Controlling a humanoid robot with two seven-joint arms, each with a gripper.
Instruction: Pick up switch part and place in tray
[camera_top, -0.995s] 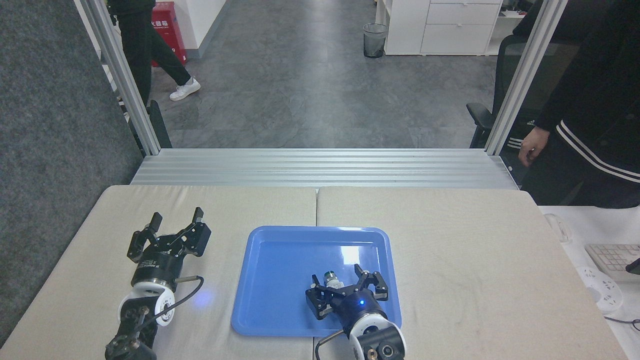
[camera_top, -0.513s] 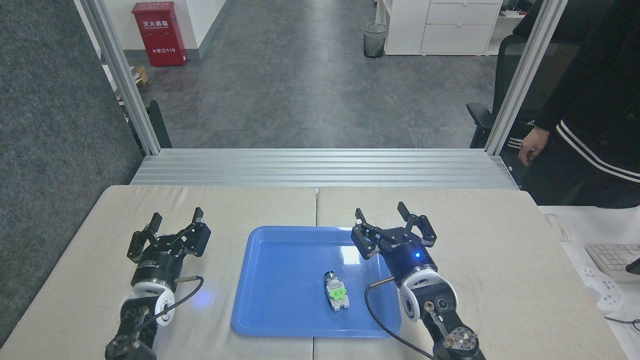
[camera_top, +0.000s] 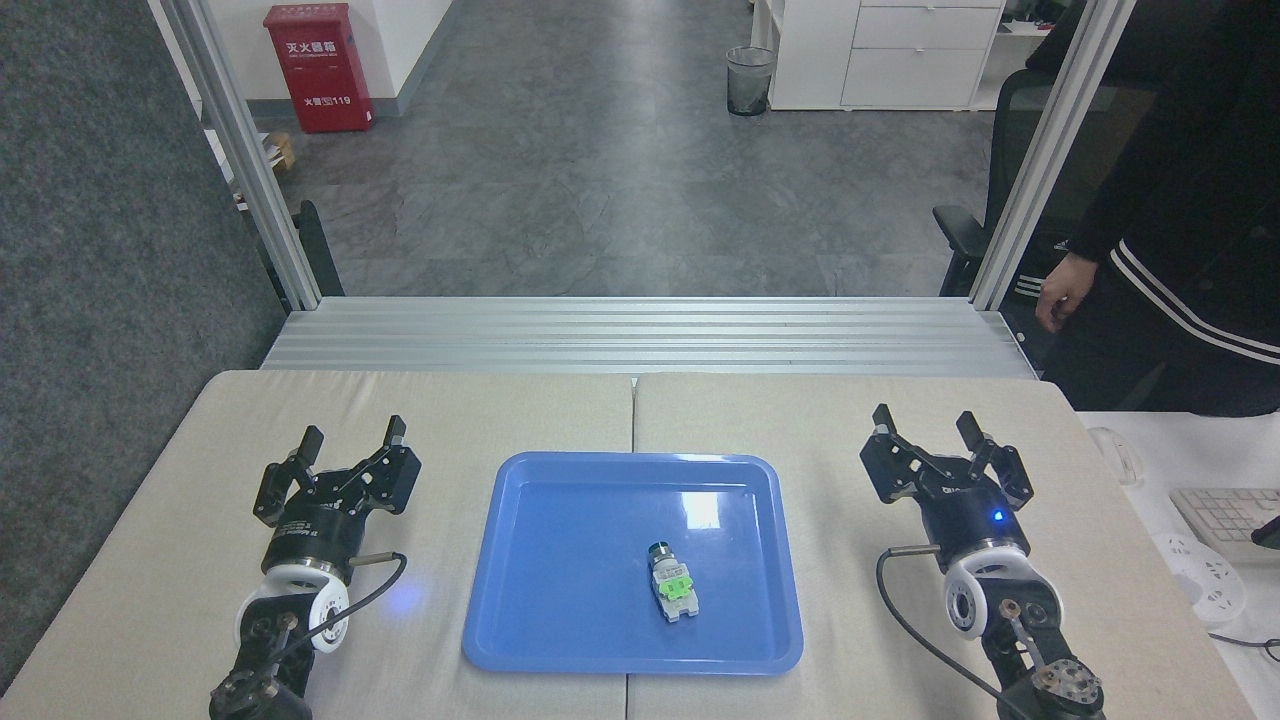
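Note:
The switch part (camera_top: 671, 581) lies flat inside the blue tray (camera_top: 560, 520), right of the tray's middle, its dark round cap pointing away from me and its green block facing up. Nothing touches it. My right gripper (camera_top: 925, 422) stands open over the beige table to the right of the tray, well apart from the rim, with nothing between its fingers. My left gripper (camera_top: 355, 435) is open too, left of the tray, also holding nothing.
The tray sits across the seam of two beige table pads (camera_top: 900, 650). A person in dark clothes (camera_top: 1180, 220) stands at the right edge with a hand (camera_top: 1062, 292) hanging near the table's far corner. A keyboard (camera_top: 1225, 520) lies on a white desk at right.
My right gripper let go of the switch part in the tray, then drew back out of the tray to the right. The switch part stays put. The left arm has not moved.

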